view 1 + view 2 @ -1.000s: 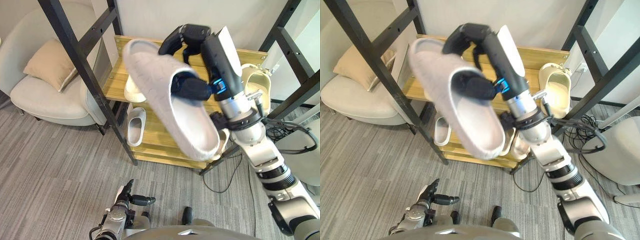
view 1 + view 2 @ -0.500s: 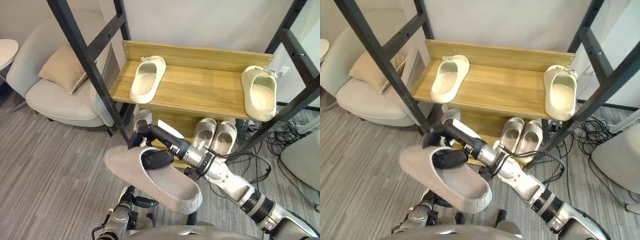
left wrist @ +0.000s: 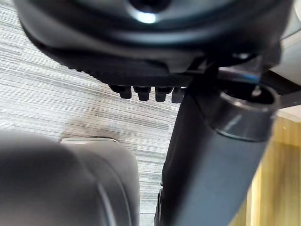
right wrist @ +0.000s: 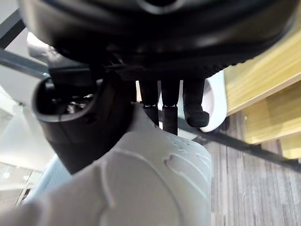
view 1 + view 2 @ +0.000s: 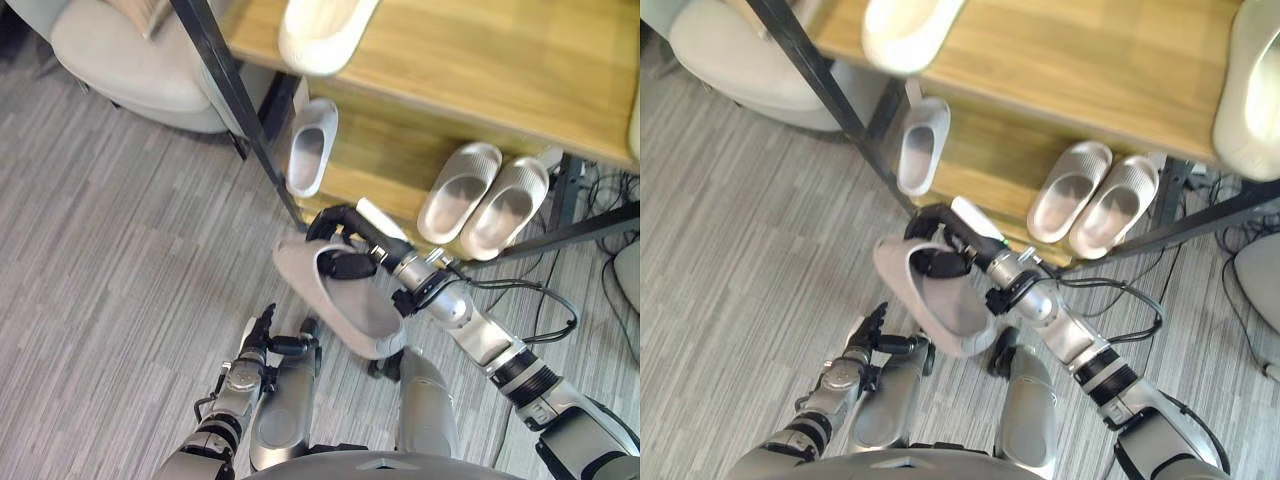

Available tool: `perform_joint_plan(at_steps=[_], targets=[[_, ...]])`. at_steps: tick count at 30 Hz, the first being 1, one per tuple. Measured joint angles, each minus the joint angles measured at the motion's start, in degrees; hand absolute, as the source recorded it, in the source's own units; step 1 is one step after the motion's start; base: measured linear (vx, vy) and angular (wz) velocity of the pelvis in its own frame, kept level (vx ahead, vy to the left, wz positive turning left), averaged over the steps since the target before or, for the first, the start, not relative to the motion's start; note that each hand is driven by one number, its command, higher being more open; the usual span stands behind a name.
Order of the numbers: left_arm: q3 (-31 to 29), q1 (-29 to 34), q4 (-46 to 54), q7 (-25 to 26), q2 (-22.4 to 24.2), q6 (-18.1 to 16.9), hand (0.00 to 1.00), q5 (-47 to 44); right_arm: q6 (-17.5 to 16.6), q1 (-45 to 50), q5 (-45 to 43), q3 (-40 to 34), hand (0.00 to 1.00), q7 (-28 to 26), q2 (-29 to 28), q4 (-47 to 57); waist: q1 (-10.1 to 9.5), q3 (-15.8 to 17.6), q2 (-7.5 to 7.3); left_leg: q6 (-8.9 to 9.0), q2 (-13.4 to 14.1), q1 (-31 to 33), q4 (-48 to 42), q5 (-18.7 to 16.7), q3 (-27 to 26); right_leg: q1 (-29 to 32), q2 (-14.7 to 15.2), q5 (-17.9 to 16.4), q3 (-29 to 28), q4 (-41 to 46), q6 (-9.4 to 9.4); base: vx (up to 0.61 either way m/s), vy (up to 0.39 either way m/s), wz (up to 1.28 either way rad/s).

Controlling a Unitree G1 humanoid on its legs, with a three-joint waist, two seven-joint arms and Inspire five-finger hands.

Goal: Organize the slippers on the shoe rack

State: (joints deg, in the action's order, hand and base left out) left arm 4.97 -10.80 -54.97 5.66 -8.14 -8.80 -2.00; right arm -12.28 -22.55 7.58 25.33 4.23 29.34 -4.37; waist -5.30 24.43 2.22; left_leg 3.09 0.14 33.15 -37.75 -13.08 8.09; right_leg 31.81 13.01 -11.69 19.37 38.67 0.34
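The right hand [image 5: 347, 264] grips a slipper [image 5: 345, 310] just beside a black post [image 5: 238, 110].

From the head, two eyes set slightly apart, both aimed steeply down at the floor [image 5: 100, 260] and the front of the shoe rack [image 5: 480, 50]. Share nearly the whole scene: the upper shelf's edge along the top, the pair of slippers [image 5: 485, 195] on the lower shelf, the right hand [image 5: 348, 264] with the grey slipper [image 5: 350, 305] at mid-frame, the left hand [image 5: 255, 340] low down. From the right wrist, pressed very close, looking along the fingers [image 4: 169, 103] over the slipper's upper toward the rack's wood and the floor. From the left wrist, equally close, facing past its own fingertips [image 3: 146, 92] onto the floor, with a strip of the rack's wood at one edge.
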Motion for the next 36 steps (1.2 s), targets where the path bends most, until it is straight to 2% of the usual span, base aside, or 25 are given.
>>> perform_joint_plan(at_steps=[3, 8, 13, 17, 27, 31, 32, 36], targets=[[-1.52, -0.14, -0.09, 0.49, -1.20, -0.04, 1.00, -0.68, 0.50, -2.74, 1.63, -5.42, 0.00, 4.38, 0.58, 0.00, 0.11, 0.66, -0.40, 0.49, 0.29, 6.27, -7.36, -2.78, 0.35, 5.93, 0.64, -2.48, -0.40, 6.83, -0.86, -0.06, -0.028, -0.01], [-3.52, -0.11, 3.98, 0.24, -0.58, -1.21, 1.00, -1.27, 0.89, -6.91, 4.88, -9.39, 0.00, 10.67, 0.92, 1.66, -0.03, 0.95, -0.54, 0.57, 0.31, 13.48, -16.16, -6.11, 0.57, 12.66, 1.88, -6.17, -0.86, 15.43, -0.98, -0.06, 0.014, 0.00], [-5.09, -0.64, 7.50, 0.25, -0.12, -1.90, 1.00, -1.93, 2.19, -10.65, 7.68, -10.59, 0.00, 14.09, 0.97, 3.49, -0.69, 1.30, -1.07, 1.02, 0.55, 20.06, -22.32, -7.44, 0.97, 18.41, 2.87, -8.52, -0.40, 21.69, -1.74, -0.05, 0.023, 0.08], [-6.49, -1.02, 8.87, 1.10, 0.96, -1.98, 1.00, -2.16, 3.43, -14.76, 9.40, -10.61, 0.00, 15.92, 0.93, 2.73, -1.25, 1.47, -1.39, 1.26, 0.85, 23.04, -24.55, -7.74, 1.24, 21.14, 2.99, -9.00, -0.21, 23.77, -2.07, -0.05, 0.034, 0.01], [-5.88, -3.19, 11.52, 2.12, 1.72, -2.37, 1.00, -2.50, 8.19, -29.99, 11.56, -10.65, 0.00, 20.45, -0.82, -15.86, -3.25, 1.52, -2.02, 2.15, 0.45, 29.68, -27.41, -7.50, 2.67, 26.84, 4.34, -10.36, 1.37, 27.65, -3.19, -0.01, 0.032, 0.08], [-5.81, -4.09, 11.68, 3.12, 1.80, -2.41, 1.00, -2.50, 10.26, -33.01, 11.56, -10.79, 0.00, 22.45, -2.75, -21.17, -3.44, 1.55, -2.10, 2.26, 0.28, 31.44, -28.01, -7.52, 2.89, 28.22, 4.77, -10.66, 1.78, 28.39, -3.37, 0.02, 0.059, 0.08], [-5.58, -4.09, 11.99, 3.56, 1.80, -2.40, 1.00, -2.49, 11.14, -33.62, 11.57, -10.80, 1.00, 23.38, -3.47, -22.74, -3.49, 1.55, -2.10, 2.26, 0.20, 31.73, -28.10, -7.51, 3.02, 28.36, 4.87, -10.73, 1.92, 28.44, -3.36, 0.01, 0.068, 0.04], [-5.32, -4.20, 12.22, 4.18, 1.81, -2.41, 1.00, -2.49, 12.07, -35.40, 11.56, -11.43, 1.00, 25.25, -5.12, -25.61, -3.54, 1.56, -2.11, 2.30, 0.01, 32.23, -28.11, -7.49, 3.01, 28.91, 5.09, -10.91, 1.85, 28.61, -3.11, 0.00, 0.058, 0.02]])
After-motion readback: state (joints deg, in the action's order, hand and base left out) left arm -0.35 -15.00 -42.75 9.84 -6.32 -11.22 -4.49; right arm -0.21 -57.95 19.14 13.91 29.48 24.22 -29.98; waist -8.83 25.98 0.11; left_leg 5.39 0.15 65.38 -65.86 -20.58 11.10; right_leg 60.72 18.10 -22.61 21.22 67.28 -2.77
